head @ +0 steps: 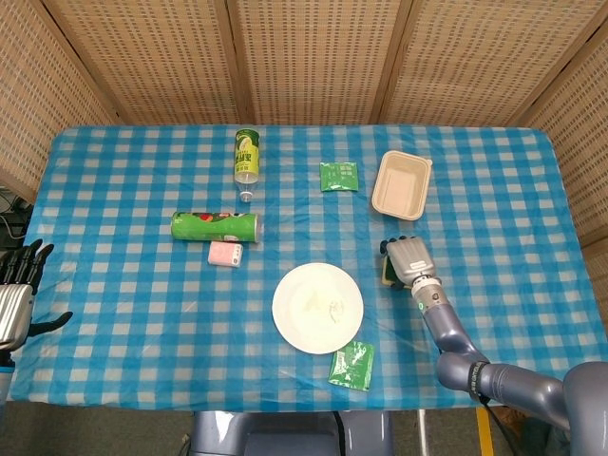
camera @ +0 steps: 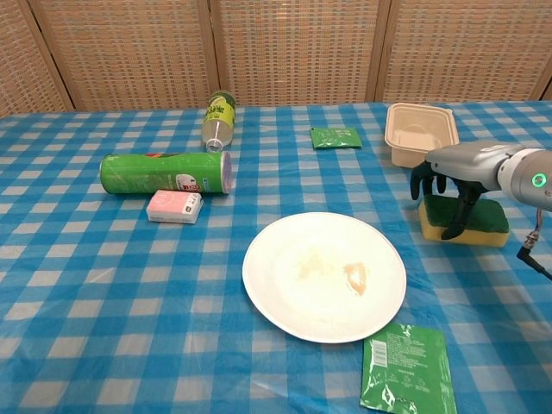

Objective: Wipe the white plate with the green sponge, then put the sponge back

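Sponge: the green-topped, yellow-based rectangular sponge (camera: 473,220) lies on the bench right of the plate, just near of the tub.
Right hand: the right hand (camera: 450,178) is over the sponge's left end, fingers (camera: 454,218) curled down onto it; a closed grip cannot be told.
Plate: the round white plate (camera: 324,274) sits centre-near, with a smear on it.
Tub: the beige plastic tub (camera: 421,134) stands far right.
Left hand: the left hand (head: 17,296) hangs off the bench's left edge, fingers apart, holding nothing.
Bench: the blue-and-white checked bench (camera: 103,302) carries all of it.

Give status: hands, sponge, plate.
Right hand on the sponge, grip unclear. Left hand open, off to the side. Plate unwiped, path clear.
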Tool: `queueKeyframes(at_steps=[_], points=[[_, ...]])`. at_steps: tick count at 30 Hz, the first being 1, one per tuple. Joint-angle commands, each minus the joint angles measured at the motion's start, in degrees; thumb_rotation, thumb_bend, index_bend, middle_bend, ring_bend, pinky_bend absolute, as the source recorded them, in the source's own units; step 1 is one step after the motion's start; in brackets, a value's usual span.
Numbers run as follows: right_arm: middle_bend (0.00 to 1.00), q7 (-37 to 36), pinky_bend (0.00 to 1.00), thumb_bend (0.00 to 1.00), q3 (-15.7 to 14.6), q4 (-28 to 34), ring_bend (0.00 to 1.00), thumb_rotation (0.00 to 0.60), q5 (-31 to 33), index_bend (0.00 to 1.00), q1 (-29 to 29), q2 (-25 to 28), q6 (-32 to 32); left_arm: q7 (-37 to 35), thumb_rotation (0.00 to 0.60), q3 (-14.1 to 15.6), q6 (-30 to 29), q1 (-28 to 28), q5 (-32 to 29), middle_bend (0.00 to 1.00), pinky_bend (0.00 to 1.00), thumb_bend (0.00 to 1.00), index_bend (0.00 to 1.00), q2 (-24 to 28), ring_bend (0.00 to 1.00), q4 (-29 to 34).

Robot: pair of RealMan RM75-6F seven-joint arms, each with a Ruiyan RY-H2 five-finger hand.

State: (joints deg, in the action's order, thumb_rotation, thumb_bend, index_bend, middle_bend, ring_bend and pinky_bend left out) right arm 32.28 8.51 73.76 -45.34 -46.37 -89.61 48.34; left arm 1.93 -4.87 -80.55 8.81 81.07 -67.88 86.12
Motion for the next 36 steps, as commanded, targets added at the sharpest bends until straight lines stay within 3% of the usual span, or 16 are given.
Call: queueKeyframes(at_steps=[1,5,12,19,23,31,36], points=[[0.49,0.11,0.58,0.23,-0.24,-0.45,0.42,0.6,-0.33,0.43,-0.01,-0.4,0.35,0.07,0.6,0.02,-0.07,-0.04,-0.02,0.0,0.0,0.0,0.0,-0.03,0.0,0.06],[0.52,-0.48,0.68,0.31,-0.23,-0.05,0.46,0.6,-1.96,0.46,0.24,-0.28,1.75,0.12,0.6,0.03,-0.22,-0.08,-0.03,0.0,0.0,0.0,0.0,0.04,0.0,0.25],[0.53,-6.57,0.68,0.34,0.9,6.51,0.47,0.6,-9.31,0.47,2.02,3.72,5.41,-0.06,0.6,0.12,-0.16,-0.04,0.05,0.0,0.0,0.0,0.0,0.13,0.0,0.31],[0.53,-22.55,0.68,0.38,2.04,18.73,0.47,0.6,-22.47,0.47,5.16,11.13,7.88,-0.3,0.6,0.3,0.06,0.05,0.25,0.0,0.0,0.0,0.0,0.27,0.0,0.52],[0.53,-32.39,0.68,0.38,1.36,22.1,0.47,0.6,-30.78,0.47,6.03,13.22,8.52,-0.32,0.6,0.38,0.18,0.12,0.32,0.0,0.0,0.0,0.0,0.33,0.0,0.61],[0.54,-48.16,0.68,0.38,-1.4,17.39,0.48,0.6,-42.43,0.48,4.62,9.53,8.98,-0.53,0.6,0.27,0.38,0.18,-0.09,0.0,0.0,0.0,0.0,0.36,0.0,0.6],[0.55,-49.53,0.68,0.38,-2.97,11.78,0.48,0.6,-45.9,0.49,3.9,5.56,10.05,-0.49,0.6,0.25,0.58,0.24,-0.33,0.0,0.0,0.0,0.0,0.44,0.0,0.68]])
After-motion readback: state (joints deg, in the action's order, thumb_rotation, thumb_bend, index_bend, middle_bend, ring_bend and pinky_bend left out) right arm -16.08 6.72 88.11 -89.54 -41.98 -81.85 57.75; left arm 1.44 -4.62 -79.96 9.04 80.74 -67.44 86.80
